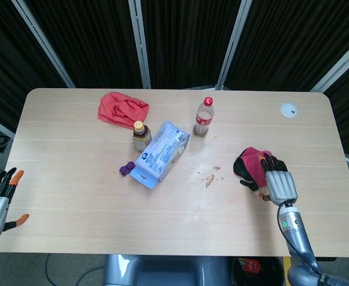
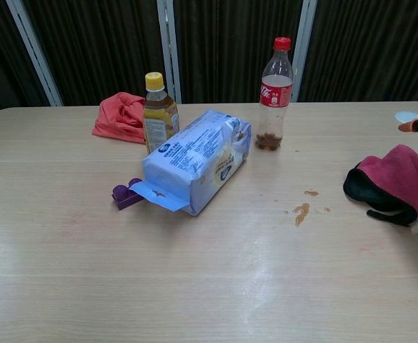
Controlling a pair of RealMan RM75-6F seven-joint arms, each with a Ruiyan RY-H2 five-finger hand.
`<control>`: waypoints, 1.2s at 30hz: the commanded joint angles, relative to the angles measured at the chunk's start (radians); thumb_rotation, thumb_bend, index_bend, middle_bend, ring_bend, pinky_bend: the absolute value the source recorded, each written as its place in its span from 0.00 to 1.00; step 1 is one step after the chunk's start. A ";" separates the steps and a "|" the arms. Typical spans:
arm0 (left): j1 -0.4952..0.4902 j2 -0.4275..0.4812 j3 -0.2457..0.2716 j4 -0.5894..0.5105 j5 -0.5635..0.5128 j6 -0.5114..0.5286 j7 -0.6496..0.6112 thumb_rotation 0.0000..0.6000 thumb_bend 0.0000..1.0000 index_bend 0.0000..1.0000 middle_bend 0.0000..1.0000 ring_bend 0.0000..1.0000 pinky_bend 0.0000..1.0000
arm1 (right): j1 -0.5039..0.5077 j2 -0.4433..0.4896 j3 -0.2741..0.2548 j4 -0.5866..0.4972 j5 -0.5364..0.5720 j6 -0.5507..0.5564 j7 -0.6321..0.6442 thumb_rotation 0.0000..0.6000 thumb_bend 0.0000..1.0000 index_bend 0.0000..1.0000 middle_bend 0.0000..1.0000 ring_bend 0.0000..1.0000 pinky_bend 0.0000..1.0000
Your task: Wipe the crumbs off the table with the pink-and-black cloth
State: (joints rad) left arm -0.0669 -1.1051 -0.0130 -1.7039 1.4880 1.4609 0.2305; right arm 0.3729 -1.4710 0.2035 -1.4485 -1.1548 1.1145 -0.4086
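The pink-and-black cloth [image 1: 253, 166] lies crumpled on the surface [image 1: 73, 179] under my fingers [image 1: 268, 162], pink outside, black lining showing leftward. Brown crumbs [image 1: 209, 179] lie scattered just left of it.
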 commanded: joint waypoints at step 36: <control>-0.020 0.011 -0.003 -0.027 -0.064 -0.051 -0.015 1.00 0.00 0.00 0.00 0.00 0.00 | 0.183 -0.255 0.023 0.514 0.148 -0.202 0.043 1.00 0.36 0.40 0.24 0.13 0.38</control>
State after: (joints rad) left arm -0.0871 -1.0938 -0.0159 -1.7308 1.4241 1.4102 0.2158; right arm 0.5581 -1.7236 0.2290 -0.9376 -1.0052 0.9108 -0.3683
